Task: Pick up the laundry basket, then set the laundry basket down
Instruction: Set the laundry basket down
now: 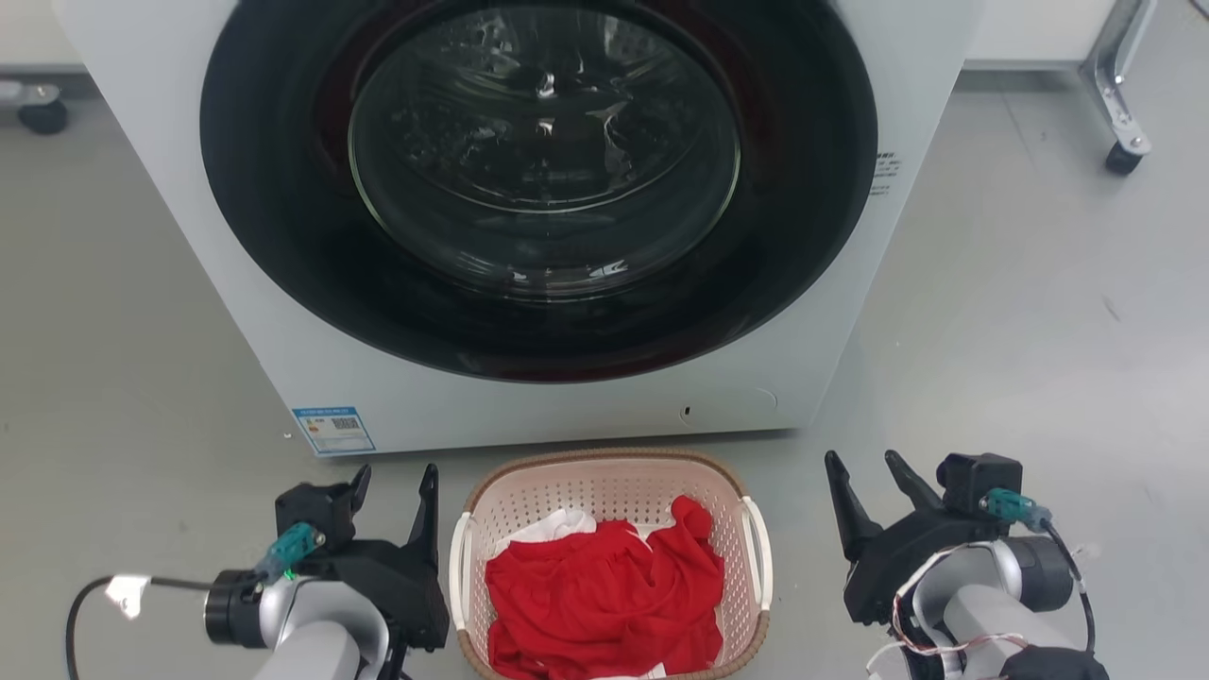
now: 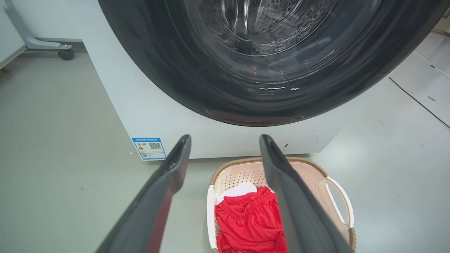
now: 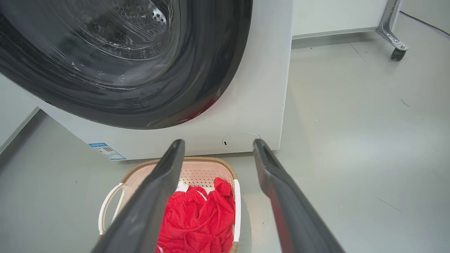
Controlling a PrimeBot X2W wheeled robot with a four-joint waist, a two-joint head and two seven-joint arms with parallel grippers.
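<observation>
The washer (image 1: 529, 416) stands ahead of both pincers, its round dark door facing them. Grey floor (image 1: 1020, 312) lies open outward of each pincer. The basket (image 1: 604, 491) sits on the floor between the two pincers, its far rim close to the washer's foot and a white handle facing each pincer. Red cloth (image 1: 604, 595) with some white lies in it. The left pincer (image 1: 397, 477) is just beside the basket's left handle (image 1: 459, 567), fingers apart and pointing toward the washer. The right pincer (image 1: 861, 463) is a little farther off the right handle (image 1: 760, 552), fingers also apart, holding nothing.
</observation>
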